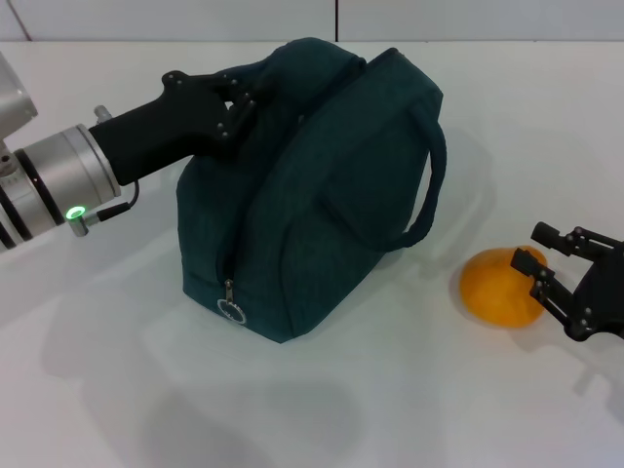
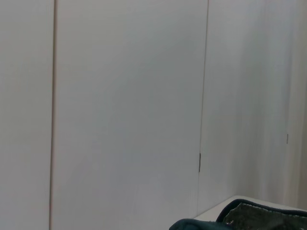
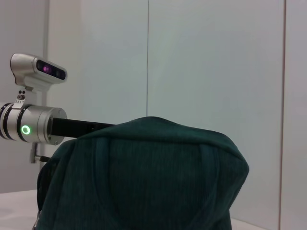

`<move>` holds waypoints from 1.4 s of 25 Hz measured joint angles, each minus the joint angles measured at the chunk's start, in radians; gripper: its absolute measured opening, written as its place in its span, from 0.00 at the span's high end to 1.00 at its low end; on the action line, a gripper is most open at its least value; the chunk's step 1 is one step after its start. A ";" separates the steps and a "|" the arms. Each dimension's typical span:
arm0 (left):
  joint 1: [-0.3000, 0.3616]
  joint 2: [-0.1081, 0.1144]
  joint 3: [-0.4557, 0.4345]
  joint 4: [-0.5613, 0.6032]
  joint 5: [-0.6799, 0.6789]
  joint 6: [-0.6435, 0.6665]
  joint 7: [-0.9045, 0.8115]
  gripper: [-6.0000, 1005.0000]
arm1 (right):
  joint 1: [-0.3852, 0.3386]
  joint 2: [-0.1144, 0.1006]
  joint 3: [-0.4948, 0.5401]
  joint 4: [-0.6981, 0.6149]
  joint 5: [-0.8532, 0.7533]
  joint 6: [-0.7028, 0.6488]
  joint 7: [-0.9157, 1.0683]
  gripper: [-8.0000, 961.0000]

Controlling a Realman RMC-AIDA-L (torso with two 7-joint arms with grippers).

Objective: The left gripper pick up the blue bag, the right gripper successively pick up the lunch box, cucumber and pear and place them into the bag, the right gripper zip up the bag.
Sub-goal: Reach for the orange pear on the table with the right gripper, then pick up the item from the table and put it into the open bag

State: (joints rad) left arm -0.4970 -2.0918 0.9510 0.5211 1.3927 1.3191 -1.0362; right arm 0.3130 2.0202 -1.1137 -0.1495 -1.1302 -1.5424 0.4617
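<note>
The blue bag (image 1: 312, 185) stands on the white table, with its zipper ring pull (image 1: 231, 310) at the near end. My left gripper (image 1: 234, 105) is shut on the bag's top edge at its far left. The orange-yellow pear (image 1: 497, 286) lies on the table to the right of the bag. My right gripper (image 1: 536, 258) is open just right of the pear, with one fingertip at the pear's edge. The bag fills the lower part of the right wrist view (image 3: 144, 177), and its rim shows in the left wrist view (image 2: 249, 215). The lunch box and cucumber are out of view.
The white table (image 1: 390, 409) runs to a pale panelled wall (image 1: 439, 19) at the back. One bag handle (image 1: 434, 185) loops out toward the pear. My left arm's silver wrist with its green light (image 3: 33, 127) shows to the left of the bag.
</note>
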 joint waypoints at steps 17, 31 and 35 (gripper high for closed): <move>-0.002 -0.001 0.003 -0.018 -0.021 0.003 0.016 0.95 | 0.009 -0.004 -0.015 0.000 -0.001 0.004 0.000 0.80; 0.000 -0.001 0.003 -0.018 -0.021 0.008 0.016 0.95 | 0.015 -0.005 -0.039 -0.006 -0.001 0.022 0.013 0.87; 0.000 -0.001 0.003 -0.018 -0.021 0.008 0.016 0.95 | 0.015 -0.006 -0.038 -0.005 -0.003 0.020 0.012 0.91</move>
State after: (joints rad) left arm -0.4969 -2.0924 0.9541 0.5032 1.3713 1.3269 -1.0201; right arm 0.3278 2.0141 -1.1521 -0.1548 -1.1330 -1.5224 0.4740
